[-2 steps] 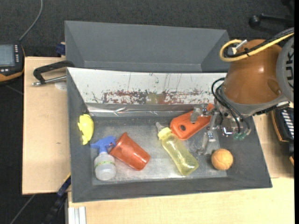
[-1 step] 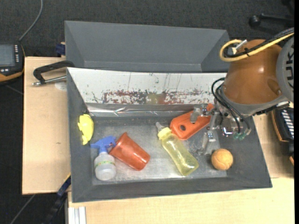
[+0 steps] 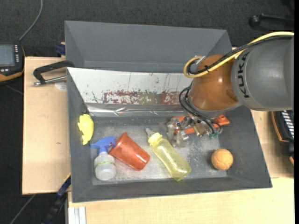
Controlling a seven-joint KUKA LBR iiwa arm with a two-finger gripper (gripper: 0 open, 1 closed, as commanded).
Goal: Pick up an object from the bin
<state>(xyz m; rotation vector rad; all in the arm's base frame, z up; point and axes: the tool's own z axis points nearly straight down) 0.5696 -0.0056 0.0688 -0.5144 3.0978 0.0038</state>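
My gripper (image 3: 177,130) hangs low in the right part of the bin, towards the back. Right beside it, to the front left, lies a yellow baby bottle (image 3: 170,159) on its side, its cap end pointing to the back left. I cannot tell whether the two touch. An orange ball (image 3: 222,159) rests on the floor to the gripper's front right, apart from it. An orange-red cup (image 3: 131,151) lies tipped over, left of the bottle.
A clear spray bottle with a blue top (image 3: 104,161) lies at the front left, next to the cup. A yellow toy (image 3: 85,128) sits against the left wall. A small orange-red piece (image 3: 223,120) shows under the arm by the right wall.
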